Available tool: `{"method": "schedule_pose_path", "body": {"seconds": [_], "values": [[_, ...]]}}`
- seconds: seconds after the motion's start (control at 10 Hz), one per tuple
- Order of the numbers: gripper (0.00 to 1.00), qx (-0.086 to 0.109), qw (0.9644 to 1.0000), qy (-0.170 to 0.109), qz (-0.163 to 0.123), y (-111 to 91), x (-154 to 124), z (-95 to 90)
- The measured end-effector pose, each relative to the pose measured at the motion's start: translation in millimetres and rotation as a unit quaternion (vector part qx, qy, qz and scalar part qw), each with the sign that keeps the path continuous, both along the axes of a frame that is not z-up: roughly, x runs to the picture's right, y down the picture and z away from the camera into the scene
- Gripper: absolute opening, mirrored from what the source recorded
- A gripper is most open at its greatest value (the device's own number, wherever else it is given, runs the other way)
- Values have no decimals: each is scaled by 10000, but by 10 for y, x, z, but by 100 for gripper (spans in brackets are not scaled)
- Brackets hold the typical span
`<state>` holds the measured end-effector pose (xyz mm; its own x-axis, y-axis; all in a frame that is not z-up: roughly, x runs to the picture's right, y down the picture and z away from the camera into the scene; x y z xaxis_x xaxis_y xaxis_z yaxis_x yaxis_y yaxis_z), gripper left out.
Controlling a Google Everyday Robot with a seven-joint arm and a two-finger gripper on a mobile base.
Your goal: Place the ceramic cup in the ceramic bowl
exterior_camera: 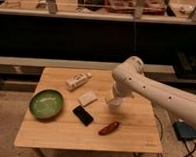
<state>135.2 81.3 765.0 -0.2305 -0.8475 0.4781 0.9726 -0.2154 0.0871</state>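
Note:
The small white ceramic cup stands upright on the wooden table, right of its middle. My gripper comes down from the white arm on the right and is right at the cup, covering its upper part. The green ceramic bowl sits at the table's left side, well apart from the cup, with nothing in it.
A white bottle lies on its side at the back of the table. A white block and a flat black object lie between bowl and cup, and a reddish-brown object lies in front of the cup. A grey device lies on the floor at right.

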Motion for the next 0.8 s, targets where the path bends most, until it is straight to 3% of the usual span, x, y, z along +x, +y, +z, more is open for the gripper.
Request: {"method": "schedule_pose_path", "body": {"seconds": [0.2,0.4,0.8], "values": [[80,2,9999,6,112,-60,-64,18],[80,-35,9987,39,502,-240,80,107],[80,-139,9960,32,877,-419,278,231]]}}
